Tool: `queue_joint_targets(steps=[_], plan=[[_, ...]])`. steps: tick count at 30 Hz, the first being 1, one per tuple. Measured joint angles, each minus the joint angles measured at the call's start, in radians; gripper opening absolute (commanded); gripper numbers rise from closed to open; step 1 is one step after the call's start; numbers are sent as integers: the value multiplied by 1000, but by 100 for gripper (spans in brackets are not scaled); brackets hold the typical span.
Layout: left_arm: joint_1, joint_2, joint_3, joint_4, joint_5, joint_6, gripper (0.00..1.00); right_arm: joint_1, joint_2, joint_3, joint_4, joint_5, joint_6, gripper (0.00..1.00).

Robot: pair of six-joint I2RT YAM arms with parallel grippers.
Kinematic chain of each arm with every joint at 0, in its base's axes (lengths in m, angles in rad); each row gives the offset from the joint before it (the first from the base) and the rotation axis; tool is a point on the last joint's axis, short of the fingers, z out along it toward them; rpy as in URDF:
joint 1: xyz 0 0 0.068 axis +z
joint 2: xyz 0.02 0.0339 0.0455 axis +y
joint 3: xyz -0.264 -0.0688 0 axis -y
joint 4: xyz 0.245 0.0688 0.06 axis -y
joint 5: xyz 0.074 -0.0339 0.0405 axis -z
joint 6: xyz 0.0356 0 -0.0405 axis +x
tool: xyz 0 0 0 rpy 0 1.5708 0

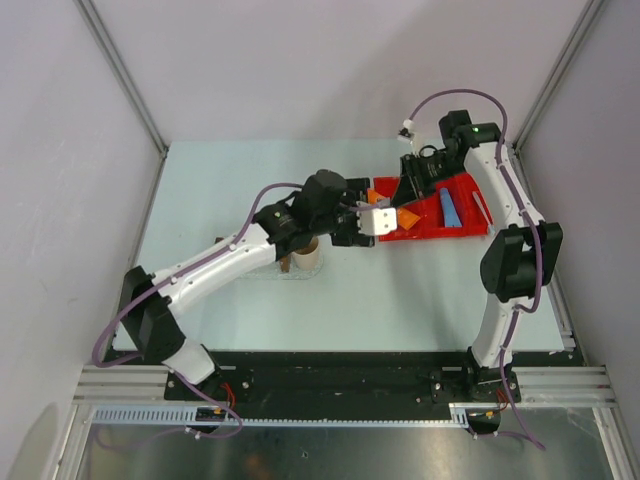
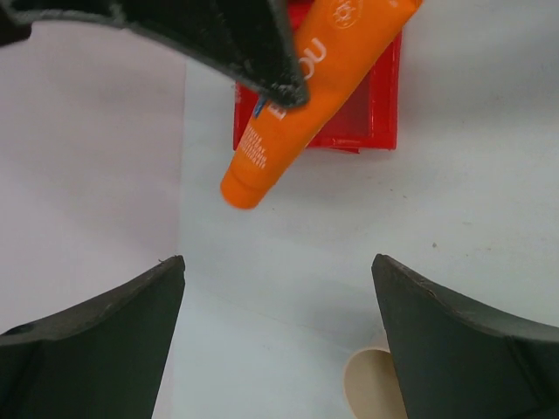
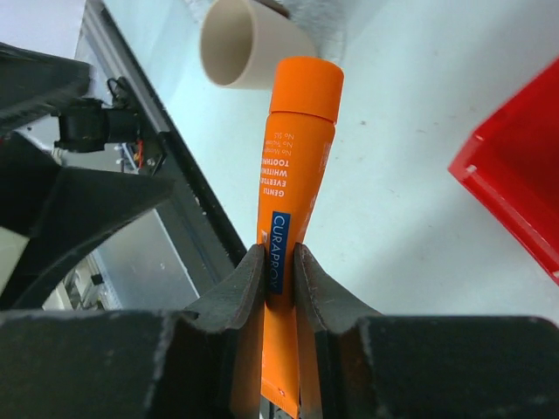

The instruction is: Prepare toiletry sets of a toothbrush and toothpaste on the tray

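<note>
Top view, left gripper (image 1: 385,222): reached out over the middle of the table (image 1: 200,200), just beside the left end of the red bin (image 1: 425,232); jaw state cannot be told from here.
Top view, right gripper (image 1: 405,200): over the left part of the bin, meeting the left gripper.
Top view, orange toothpaste (image 1: 408,216): a small wedge showing between the 2 grippers.
Top view, blue toothpaste (image 1: 449,207): lying in the bin.
Top view, toothbrush (image 1: 484,208): thin pale stick at the right end of the bin.
Top view, cup (image 1: 305,255): upright below the left arm, well apart from the bin.
Top view, tray (image 1: 262,268): see-through and faint, under and around the cup.
Left wrist view, left gripper (image 2: 278,262): 2 fingers spread wide, nothing between them.
Left wrist view, orange toothpaste (image 2: 297,113): in the air beyond the fingers, cap end nearest, pinched by a dark finger of the other arm; red bin (image 2: 376,131) behind it.
Right wrist view, right gripper (image 3: 279,253): jaws narrow, clamped on the flat part of the orange toothpaste (image 3: 293,175).
Right wrist view, cup (image 3: 249,48): just past the tube's cap.
Right wrist view, red bin (image 3: 515,183): corner at the right edge.
</note>
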Motion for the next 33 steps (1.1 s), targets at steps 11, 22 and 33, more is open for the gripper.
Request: queue_joint_targets(steps=[11, 22, 33], plan=[[-16, -24, -80, 158, -3, 121, 93, 37, 23, 38, -53, -134, -113, 0], [-17, -21, -115, 202, -2, 167, 88, 54, 49, 40, -57, -179, -169, 0], [-17, 1, -171, 225, -13, 202, 81, 67, 46, 32, -57, -196, -175, 0]])
